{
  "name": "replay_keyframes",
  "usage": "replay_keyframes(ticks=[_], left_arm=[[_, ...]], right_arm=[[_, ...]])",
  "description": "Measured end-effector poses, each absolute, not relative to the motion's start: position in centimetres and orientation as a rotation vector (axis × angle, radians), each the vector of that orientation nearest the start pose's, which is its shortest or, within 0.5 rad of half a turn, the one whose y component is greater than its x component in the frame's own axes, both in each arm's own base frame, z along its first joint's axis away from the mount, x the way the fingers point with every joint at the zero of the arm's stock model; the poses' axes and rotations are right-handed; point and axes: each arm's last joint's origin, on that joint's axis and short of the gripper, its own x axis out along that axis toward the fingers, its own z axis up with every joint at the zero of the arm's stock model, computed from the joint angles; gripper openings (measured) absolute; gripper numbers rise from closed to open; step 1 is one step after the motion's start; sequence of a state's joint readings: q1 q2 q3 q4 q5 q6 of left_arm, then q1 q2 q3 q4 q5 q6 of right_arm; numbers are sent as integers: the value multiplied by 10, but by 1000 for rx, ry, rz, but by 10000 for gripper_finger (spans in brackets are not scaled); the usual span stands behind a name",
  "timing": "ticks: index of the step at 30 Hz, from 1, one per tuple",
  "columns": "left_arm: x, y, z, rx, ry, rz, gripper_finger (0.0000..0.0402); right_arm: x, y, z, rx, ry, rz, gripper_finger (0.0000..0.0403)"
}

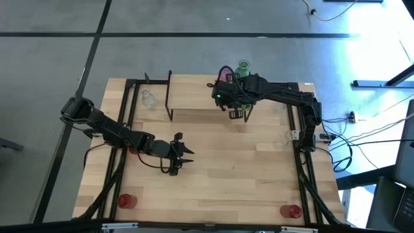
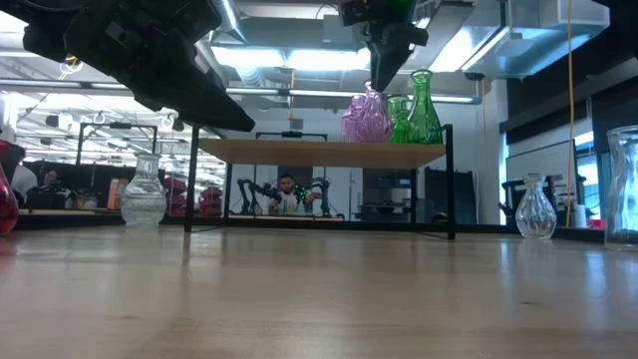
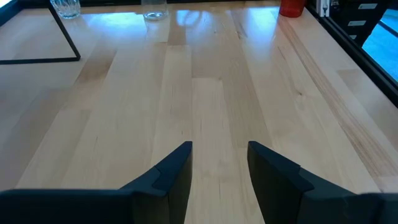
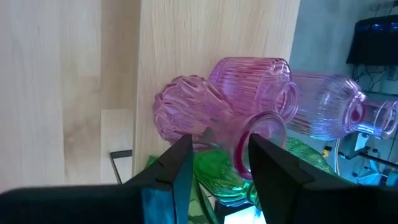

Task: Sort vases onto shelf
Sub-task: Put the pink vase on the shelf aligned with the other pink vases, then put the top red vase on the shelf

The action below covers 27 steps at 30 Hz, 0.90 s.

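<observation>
Near edge of the table (image 1: 220,188): two red vases not sorted yet, one at the near-left corner (image 1: 126,201), one at the near-right (image 1: 291,211).

Mid-table: left gripper (image 1: 183,155) hovers over bare wood, well apart from any vase. Its fingers (image 3: 171,171) stand parted with only tabletop showing between them, so it's empty, idle.

Right side: a clear vase (image 2: 535,207) stands on the table near the right frame, faint in the overhead view. Another tall glass piece (image 2: 625,189) is cut off at the low view's right edge; can't tell what it is.

Far left: one more clear vase (image 1: 148,99) on the table just beside the shelf's left leg, not on the board.

Far end: shelf (image 1: 194,94) has a cluster at its right end. Low view shows a pink vase (image 2: 367,118) and two green ones (image 2: 423,110) upright on the board; wrist view shows at least two pink ribbed bodies plus green glass packed close together.

Right gripper (image 1: 226,97) sits directly above that cluster. Fingers (image 4: 174,168) parted, flanking the neck of a pink vase (image 4: 258,146); doesn't look clamped, reads as released.

Progress: my read is a bit under halfway. Four or five on the shelf; three red and at least two clear left on the table. Left half of the shelf is bare.
</observation>
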<state>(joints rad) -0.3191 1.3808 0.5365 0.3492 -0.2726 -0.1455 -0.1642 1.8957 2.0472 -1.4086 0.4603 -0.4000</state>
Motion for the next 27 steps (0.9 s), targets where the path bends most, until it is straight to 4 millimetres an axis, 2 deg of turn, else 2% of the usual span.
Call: replay_keyframes(ticks=[6,13,17,22,25,27], left_arm=[[251,-75,174,2,475,-11,147],[251,-75,174,0,471,-11,147],[252,-75,177,-10,446,-12,147],[255,-77,181,7,421,-45,147],[262,-79,194,7,412,-43,147],[267,-81,203,9,465,-35,147]], right_arm=[[359,-72,366,-514,1345,-281,141],[355,-71,394,-473,1235,-319,141],[348,-62,410,-365,1190,-274,141],[344,-29,415,-215,1167,-74,141],[343,-3,414,-224,1185,16,141],[342,15,413,-256,1185,65,141]])
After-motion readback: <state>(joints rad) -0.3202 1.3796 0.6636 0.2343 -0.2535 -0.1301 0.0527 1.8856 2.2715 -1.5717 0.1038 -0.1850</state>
